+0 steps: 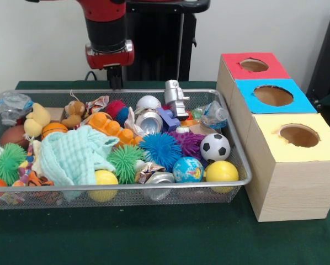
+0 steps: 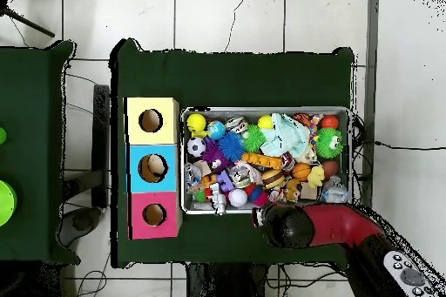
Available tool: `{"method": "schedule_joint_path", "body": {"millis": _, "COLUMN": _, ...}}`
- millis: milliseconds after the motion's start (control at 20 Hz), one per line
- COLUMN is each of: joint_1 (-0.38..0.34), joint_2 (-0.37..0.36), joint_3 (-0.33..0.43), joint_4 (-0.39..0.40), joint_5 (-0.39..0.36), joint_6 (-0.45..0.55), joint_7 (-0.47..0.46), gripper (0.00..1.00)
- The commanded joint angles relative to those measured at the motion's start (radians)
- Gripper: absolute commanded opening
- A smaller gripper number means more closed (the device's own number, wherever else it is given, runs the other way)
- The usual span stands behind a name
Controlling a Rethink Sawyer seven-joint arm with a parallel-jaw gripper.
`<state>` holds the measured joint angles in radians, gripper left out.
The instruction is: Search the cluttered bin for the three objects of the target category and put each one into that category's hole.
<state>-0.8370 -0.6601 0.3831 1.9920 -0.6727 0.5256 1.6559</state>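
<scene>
Behind wire bin (image 1: pixel 239 160) of bright toys, hand (image 1: pixel 116 81) at far rim, grip state unclear, 3 holed boxes (image 1: pixel 289 157) alongside

A wire bin (image 1: pixel 239 165) of toys sits beside three holed boxes (image 1: pixel 289 160).

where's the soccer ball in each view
Front view: the soccer ball lies in the bin's right part, just above the yellow ball at the near right corner.
Overhead view: the soccer ball is at the bin's left end, just below the yellow ball.
Shared landmark: the yellow-topped box on the ball's side.
</scene>
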Motion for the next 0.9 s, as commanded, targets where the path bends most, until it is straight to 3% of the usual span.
{"method": "schedule_joint_path", "body": {"millis": 50, "joint_1": -0.031, "joint_2": -0.019, "joint_3": 0.13, "joint_4": -0.113, "joint_5": -0.05, "joint_6": 0.157, "joint_7": -0.321, "gripper": 0.0}}
{"method": "schedule_joint_path", "body": {"millis": 200, "joint_1": -0.041, "joint_2": -0.012, "joint_3": 0.151, "joint_4": -0.111, "joint_5": -0.064, "joint_6": 0.151, "joint_7": -0.307, "gripper": 0.0}}
{"method": "schedule_joint_path", "body": {"millis": 250, "joint_1": -0.063, "joint_2": -0.004, "joint_3": 0.173, "joint_4": -0.1, "joint_5": -0.062, "joint_6": 0.134, "joint_7": -0.285, "gripper": 1.0}}
{"method": "schedule_joint_path", "body": {"millis": 900, "joint_1": -0.059, "joint_2": 0.04, "joint_3": 0.182, "joint_4": -0.115, "joint_5": -0.114, "joint_6": 0.083, "joint_7": -0.206, "gripper": 1.0}}
